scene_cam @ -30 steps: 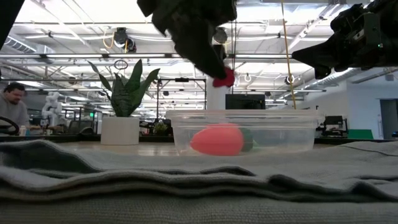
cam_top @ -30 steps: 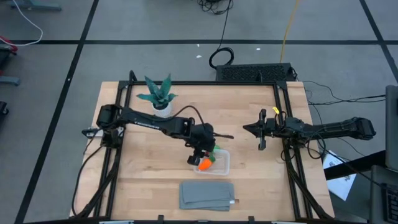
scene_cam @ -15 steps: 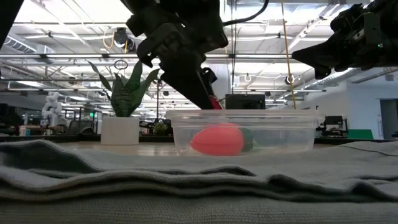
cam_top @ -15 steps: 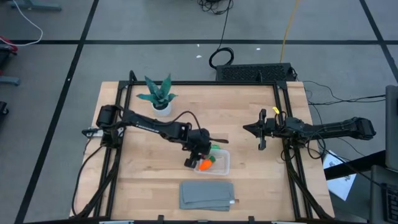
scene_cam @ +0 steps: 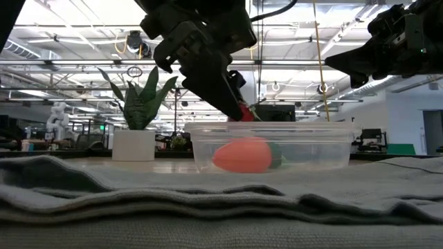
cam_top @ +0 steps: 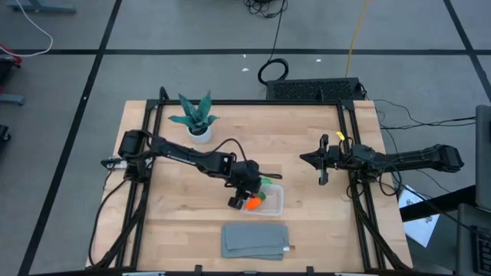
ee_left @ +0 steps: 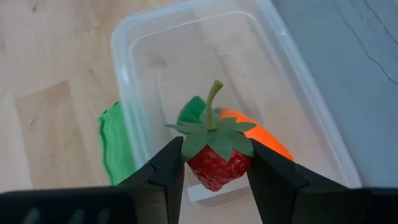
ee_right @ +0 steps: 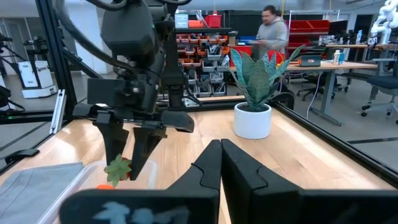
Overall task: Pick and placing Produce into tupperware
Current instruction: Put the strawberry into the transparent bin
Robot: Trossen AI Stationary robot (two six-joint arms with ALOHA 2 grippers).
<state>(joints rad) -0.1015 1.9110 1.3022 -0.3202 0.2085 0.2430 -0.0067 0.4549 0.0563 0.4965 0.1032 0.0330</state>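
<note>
My left gripper (cam_top: 241, 201) hangs over the left end of the clear tupperware (cam_top: 278, 201), shut on the small red berry (ee_left: 214, 167), which has a green leaf cap. In the low view the berry (scene_cam: 246, 112) sits just above the tub's rim (scene_cam: 332, 126). The orange carrot (ee_left: 264, 138) lies on the tub's floor. The green pod (ee_left: 114, 149) lies along the tub's far wall; inside or outside, I cannot tell. My right gripper (ee_right: 221, 157) is shut and waits in the air over the table's right side (cam_top: 308, 159). My left gripper pinches the berry's red body (ee_left: 198, 169) between its two fingers (ee_left: 166, 177), one on each side, with the leaf cap and stem facing the wrist. The fingers slant down from the table's far-left side (scene_cam: 208, 76). The berry is lifted clear, above the tub's rim.
A folded grey cloth (cam_top: 255, 240) lies near the table's near edge, just in front of the tub. A teal-leaved plant in a white pot (cam_top: 196, 121) stands at the far left. Bare wood lies between the tub and my right arm. A person (ee_right: 273, 28) stands in the room behind.
My left gripper has come down with the berry and moved a little toward the table's near-left. The berry has dropped from well above the tub to just over its rim. The gripper has stayed shut on the berry.
</note>
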